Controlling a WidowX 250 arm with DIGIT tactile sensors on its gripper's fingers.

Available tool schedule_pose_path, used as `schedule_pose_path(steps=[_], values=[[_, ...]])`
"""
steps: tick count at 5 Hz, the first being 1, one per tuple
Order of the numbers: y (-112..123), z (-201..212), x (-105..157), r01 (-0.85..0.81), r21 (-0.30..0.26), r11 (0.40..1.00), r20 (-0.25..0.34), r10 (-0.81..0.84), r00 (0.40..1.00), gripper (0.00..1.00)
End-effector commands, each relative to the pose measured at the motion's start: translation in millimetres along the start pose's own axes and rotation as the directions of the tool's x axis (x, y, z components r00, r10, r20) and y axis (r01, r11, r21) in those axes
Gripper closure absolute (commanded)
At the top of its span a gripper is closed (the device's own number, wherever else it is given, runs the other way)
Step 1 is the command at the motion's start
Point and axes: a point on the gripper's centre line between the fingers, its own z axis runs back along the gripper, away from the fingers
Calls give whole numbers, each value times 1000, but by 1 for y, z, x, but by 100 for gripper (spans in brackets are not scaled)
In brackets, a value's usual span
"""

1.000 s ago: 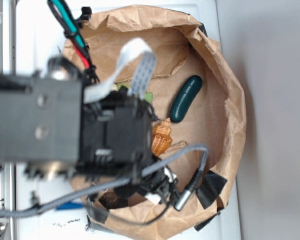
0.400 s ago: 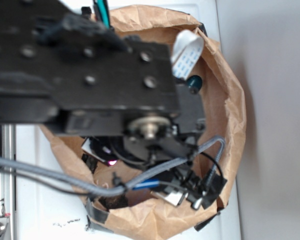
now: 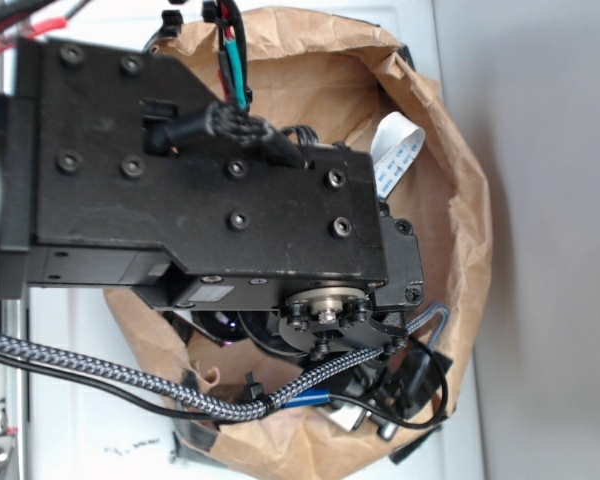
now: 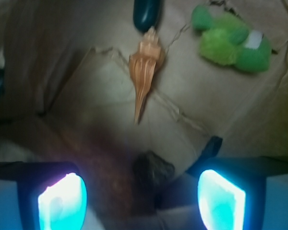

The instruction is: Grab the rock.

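Note:
In the wrist view the rock (image 4: 152,168), a small dark rough lump, lies on the brown paper between my two glowing fingertips, a little beyond them. My gripper (image 4: 141,201) is open wide, its pads (image 4: 62,203) well apart and touching nothing. Further off lie the orange spiral seashell (image 4: 143,69) and the end of the dark green cucumber-shaped thing (image 4: 146,13). In the exterior view my black arm (image 3: 210,200) covers most of the paper bag (image 3: 460,180), hiding the rock and the gripper.
A green plush toy (image 4: 230,43) lies at the far right of the bag floor. Black tape patches sit on the bag's rim (image 3: 410,450). The crumpled paper walls rise all around. Cables hang below the arm (image 3: 280,395).
The arm has swung right and down over the bag, now hiding the seashell and the cucumber-shaped thing in the exterior view.

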Motion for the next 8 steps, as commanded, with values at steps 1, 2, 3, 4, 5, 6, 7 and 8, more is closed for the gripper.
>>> schedule_pose_path(steps=[1, 2, 3, 4, 5, 6, 7, 8], values=[[-2, 13, -3, 32, -38, 999, 26, -31, 999, 0], [-9, 55, 62, -78, -128, 989, -72, 69, 995, 0], [0, 51, 77, -61, -136, 989, -135, 43, 990, 0], [20, 48, 73, -52, -122, 991, -150, 33, 988, 0], [32, 41, 51, 11, -101, 995, -118, -23, 993, 0], [26, 11, 48, 7, -18, 1000, -90, -9, 996, 0], [15, -21, 49, 15, 36, 999, -92, -12, 996, 0], [8, -48, 48, 34, 84, 996, -103, -25, 994, 0]])
